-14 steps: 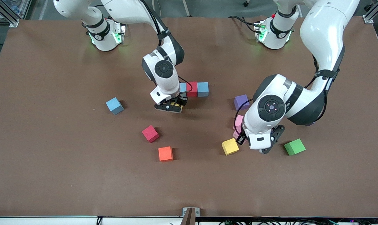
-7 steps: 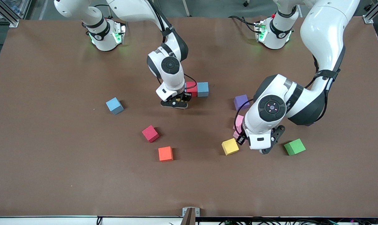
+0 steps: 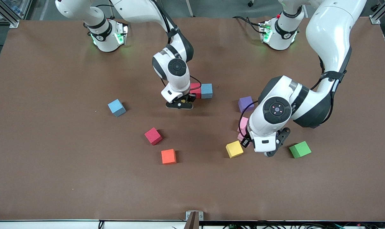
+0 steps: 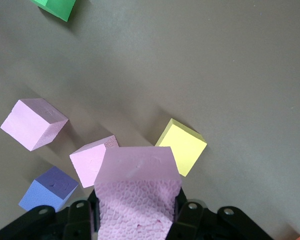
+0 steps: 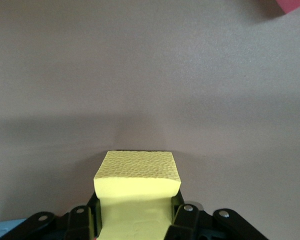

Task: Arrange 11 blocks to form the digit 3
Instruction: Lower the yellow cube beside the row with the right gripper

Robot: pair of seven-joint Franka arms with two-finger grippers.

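Your right gripper point(image 5: 135, 220) has its jaws clamped on a yellow block point(image 5: 137, 187) and sits low over the desk point(image 3: 52, 178), just beside the red block point(image 3: 196, 90) and the light blue block point(image 3: 206, 90) that touch each other in a row near the middle. Your left gripper point(image 4: 135, 220) has its jaws closed on a pink block point(image 4: 137, 190), held above the desk toward the left arm's end. Beneath it lie a second pink block point(image 4: 90, 162), a lilac block point(image 4: 32, 122), a purple block point(image 3: 245, 103) and another yellow block point(image 3: 234, 149), all close together. The green cube point(image 3: 300, 149) lies near them. Toward the right arm's end, another light blue block point(image 3: 116, 107), another red block point(image 3: 153, 135) and an orange block point(image 3: 168, 156) lie apart.
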